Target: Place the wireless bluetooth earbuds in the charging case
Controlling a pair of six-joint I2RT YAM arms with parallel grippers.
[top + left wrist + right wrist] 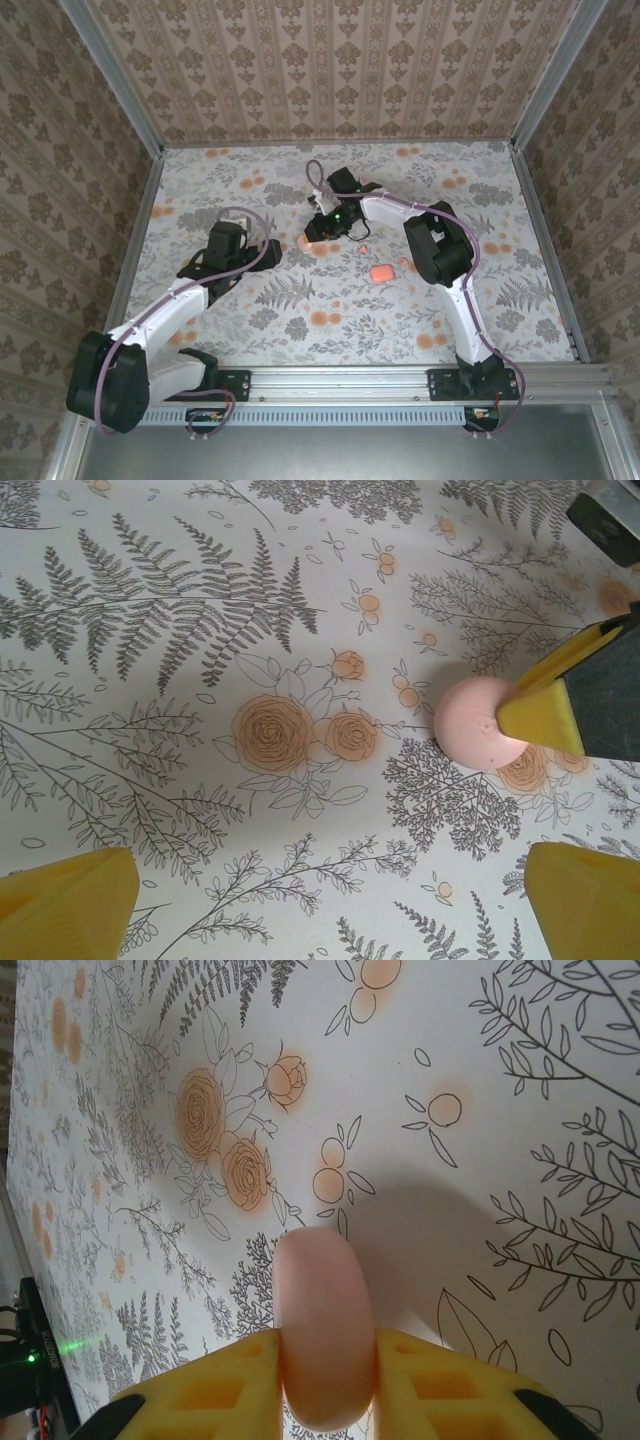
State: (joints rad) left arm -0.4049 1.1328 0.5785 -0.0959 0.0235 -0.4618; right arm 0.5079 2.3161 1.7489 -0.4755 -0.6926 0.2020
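**Q:** What do we mark in this figure?

**A:** Right hand [326, 1355]: pinching a glossy pale pink round disc [323, 1300], held on edge between the yellow pads [215, 1390], low over the floral tabletop [300, 310]. Left hand [325, 905]: fingers spread wide and holding nothing. The disc sits ahead of it, toward its right finger.

**Q:** And the task's thing?

**A:** One of the wireless bluetooth earbuds [363, 251], a tiny glossy salmon-pink nub, lies on the tabletop near the right hand. It is on the arm-base side of that hand, between it and a salmon-pink rounded square [381, 272]. A second speck beyond the square is too small for us to name. We cannot tell which pink piece is the charging case.

**Q:** What could go wrong from here?

**A:** We judge three risks.
- The disc's rim is curved and slick, and the pads hold only one end of it. A slackening pinch could let it squirt out and roll.
- The two hands sit near each other, so either one reaching in may knock the other.
- The nub is far smaller than a finger, so a slightly off-centre closure could flick it across the tabletop.
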